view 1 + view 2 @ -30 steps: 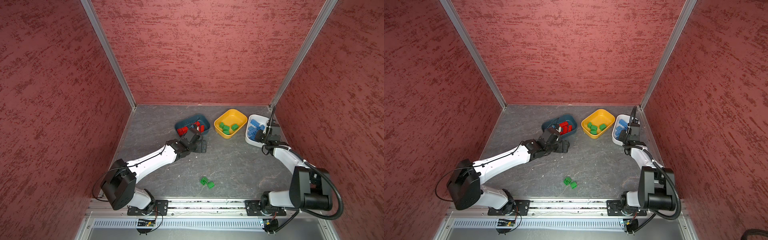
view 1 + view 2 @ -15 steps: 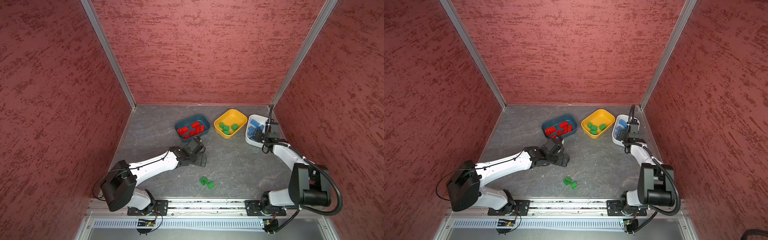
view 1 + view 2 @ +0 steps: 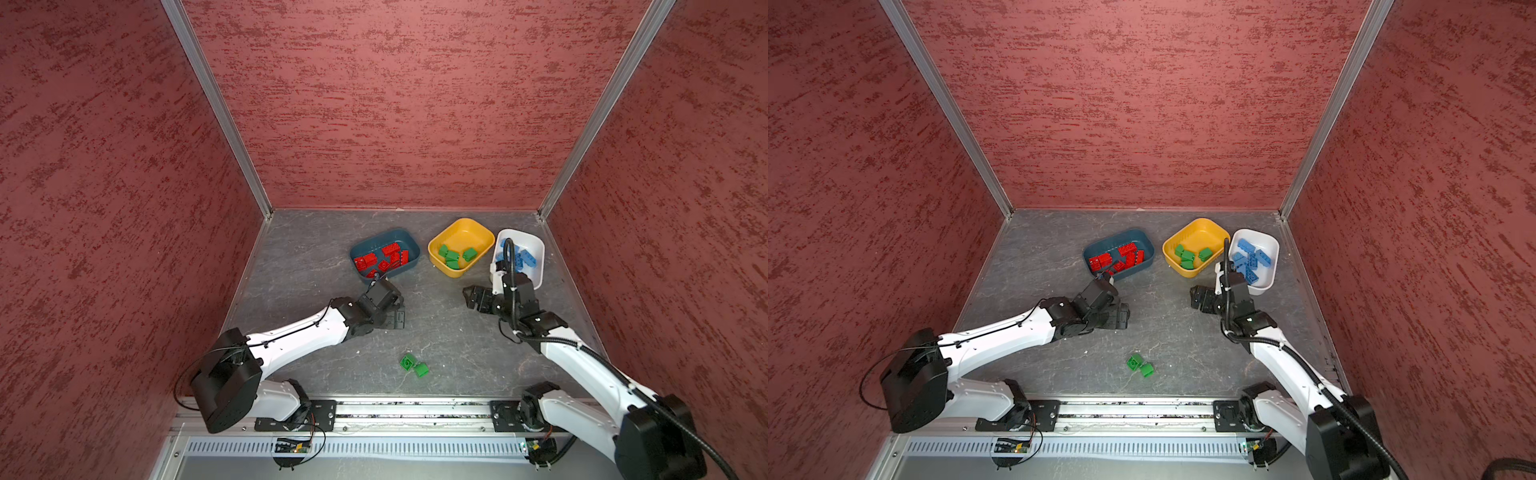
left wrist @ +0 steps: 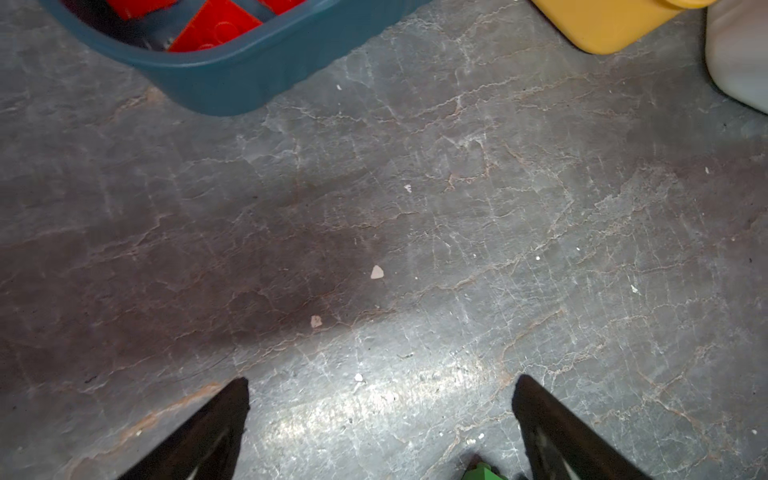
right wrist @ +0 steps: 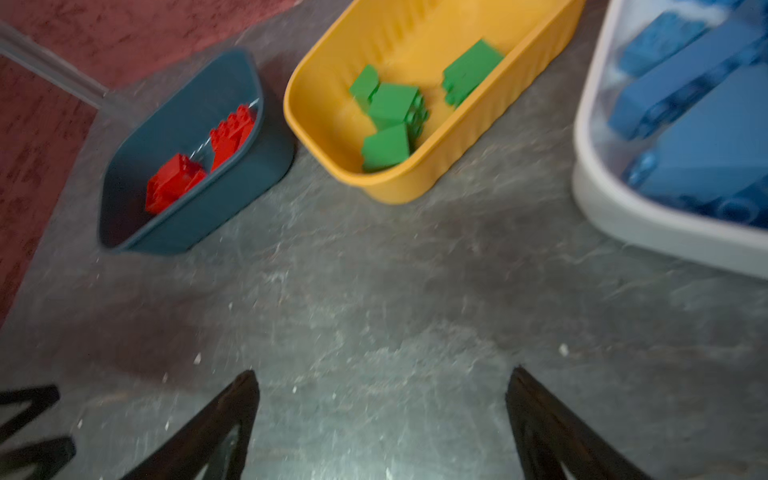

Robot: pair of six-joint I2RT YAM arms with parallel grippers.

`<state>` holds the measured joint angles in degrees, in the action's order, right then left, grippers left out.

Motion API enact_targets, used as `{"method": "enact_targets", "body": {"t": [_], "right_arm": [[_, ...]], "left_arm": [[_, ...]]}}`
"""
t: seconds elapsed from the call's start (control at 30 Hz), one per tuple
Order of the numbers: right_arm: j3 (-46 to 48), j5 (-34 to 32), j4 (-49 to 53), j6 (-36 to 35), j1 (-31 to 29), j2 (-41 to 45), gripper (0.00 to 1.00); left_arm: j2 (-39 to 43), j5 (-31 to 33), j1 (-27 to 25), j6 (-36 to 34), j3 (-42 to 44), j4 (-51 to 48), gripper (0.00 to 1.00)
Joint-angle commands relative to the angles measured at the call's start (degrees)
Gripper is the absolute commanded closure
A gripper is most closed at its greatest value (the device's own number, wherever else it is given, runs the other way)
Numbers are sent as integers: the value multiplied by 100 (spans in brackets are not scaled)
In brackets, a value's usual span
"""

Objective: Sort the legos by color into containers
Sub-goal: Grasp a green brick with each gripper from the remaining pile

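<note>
Red legos lie in the dark teal container, green legos in the yellow container, and blue legos in the white container. Two green legos lie loose on the table toward the front. My left gripper hangs open and empty just in front of the teal container, with one green lego showing at the edge of its wrist view. My right gripper is open and empty, in front of the yellow container.
The grey stone-look table is closed in by red textured walls on three sides. A metal rail carrying both arm bases runs along the front edge. The left gripper's fingers show in the right wrist view.
The right gripper has opened and drawn back out of the white container toward the middle. The left gripper has pulled back from the teal container toward the front.
</note>
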<state>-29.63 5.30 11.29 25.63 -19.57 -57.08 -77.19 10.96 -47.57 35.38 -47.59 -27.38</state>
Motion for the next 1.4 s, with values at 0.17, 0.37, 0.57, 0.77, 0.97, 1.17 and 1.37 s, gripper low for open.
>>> {"method": "enact_targets", "body": {"t": [0.17,0.37,0.57,0.77,0.97,1.17,1.37], "right_arm": [[792,147,-64,826,-1676,698,9],[802,-195,-252,485,-3403,314,10],[389,-1003,-236,245,-4685,-731,16],[39,-1469,-206,250,-5186,-1601,23],[-11,-1526,-254,96,-5289,-1768,40],[-202,-1362,-120,-169,-5294,-1945,51],[-259,-1340,-30,-218,-5293,-1991,58]], "left_arm": [[541,-32,177,657,326,270,1],[641,-182,90,972,567,520,1],[659,-169,-4,1160,711,576,1],[744,-143,-53,1273,860,591,1],[869,-187,-42,1427,1057,706,1],[890,-164,-42,1455,1079,648,1],[880,-164,-70,1470,1135,639,1]]}}
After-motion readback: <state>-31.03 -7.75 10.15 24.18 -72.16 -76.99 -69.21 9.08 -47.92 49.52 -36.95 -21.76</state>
